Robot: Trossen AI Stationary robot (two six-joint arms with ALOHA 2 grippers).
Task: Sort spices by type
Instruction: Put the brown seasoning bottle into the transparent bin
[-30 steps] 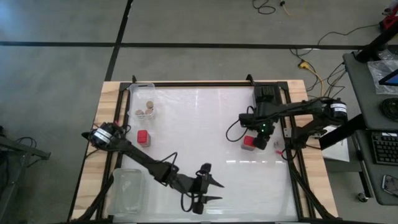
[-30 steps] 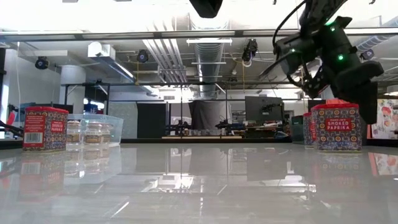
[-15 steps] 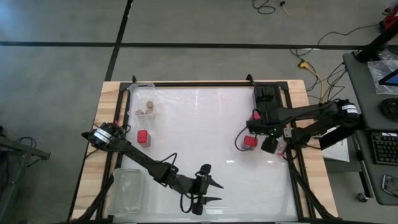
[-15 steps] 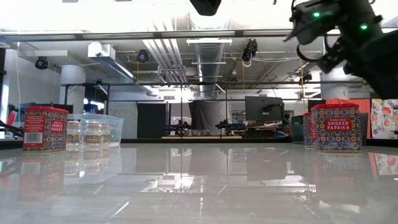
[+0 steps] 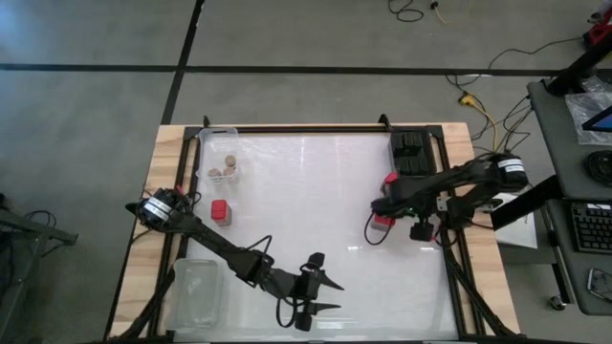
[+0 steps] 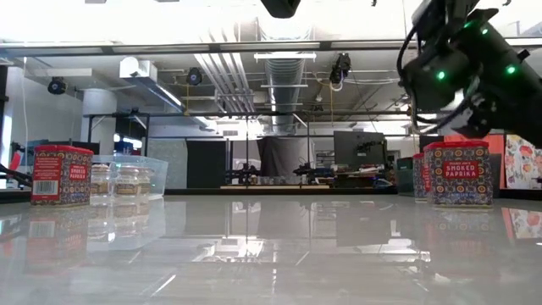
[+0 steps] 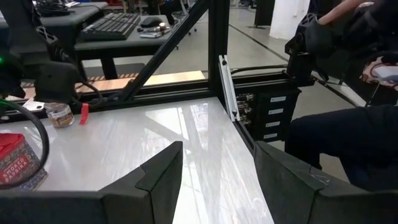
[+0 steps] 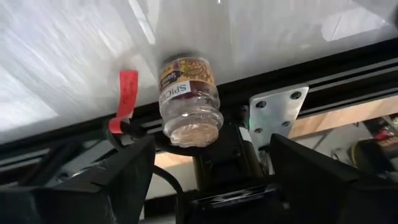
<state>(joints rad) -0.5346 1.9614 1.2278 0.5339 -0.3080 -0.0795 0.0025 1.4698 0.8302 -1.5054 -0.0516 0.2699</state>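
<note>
A round tan-topped spice jar [image 8: 189, 102] stands upright on its base at the table's right edge, beside a red tag [image 8: 124, 99]. My right gripper [image 8: 211, 146] hangs open above it, tipped downward, one finger on each side and clear of it. Two red square tins [image 5: 383, 226] [image 5: 391, 179] stand just left of that gripper [image 5: 421, 230], and black boxes [image 5: 409, 151] sit at the far right. Another red tin [image 5: 221, 211] stands at the left, by a clear tray [image 5: 215, 143] holding tan-topped jars [image 5: 225, 168]. My left gripper [image 5: 337, 294] waits open near the front edge.
A second clear tray [image 5: 196, 291] lies at the near left corner. The black frame rail [image 8: 298, 68] runs right behind the jar at the table's right edge. The white middle of the table [image 5: 306, 210] is bare. A person sits beyond the front edge.
My right gripper has moved from over the near red tin toward the table's right edge and tipped further downward, ending over the jar. The red tin stays standing where it was.
</note>
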